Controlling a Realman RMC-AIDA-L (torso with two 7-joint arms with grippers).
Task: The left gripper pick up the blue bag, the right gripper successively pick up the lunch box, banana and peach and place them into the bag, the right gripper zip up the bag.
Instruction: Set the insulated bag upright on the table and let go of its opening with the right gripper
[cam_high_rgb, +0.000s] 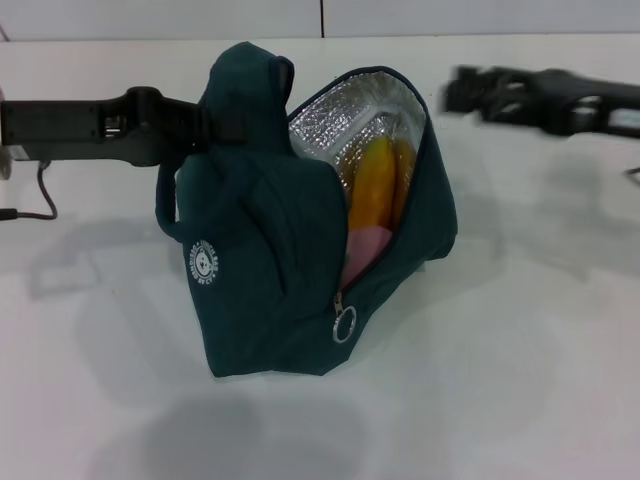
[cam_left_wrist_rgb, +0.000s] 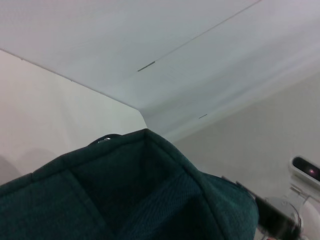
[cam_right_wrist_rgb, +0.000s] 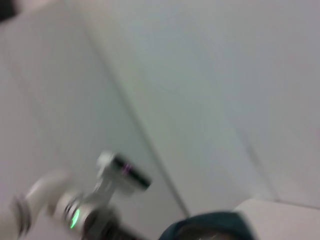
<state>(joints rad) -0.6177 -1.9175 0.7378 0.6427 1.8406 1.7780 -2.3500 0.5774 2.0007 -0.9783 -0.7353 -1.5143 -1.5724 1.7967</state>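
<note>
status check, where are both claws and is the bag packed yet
Left claw holding blue bag up by its top. Right claw off to the side, empty. Banana and peach inside; zipper open.

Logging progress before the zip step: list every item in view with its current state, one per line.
blue bag: held up by its top, mouth open, unzipped
zipper pull: hanging at the low end of the opening
banana: inside the bag, upright
peach: inside the bag, below the banana
left gripper: shut on the bag's top
right gripper: away from the bag, empty
</note>
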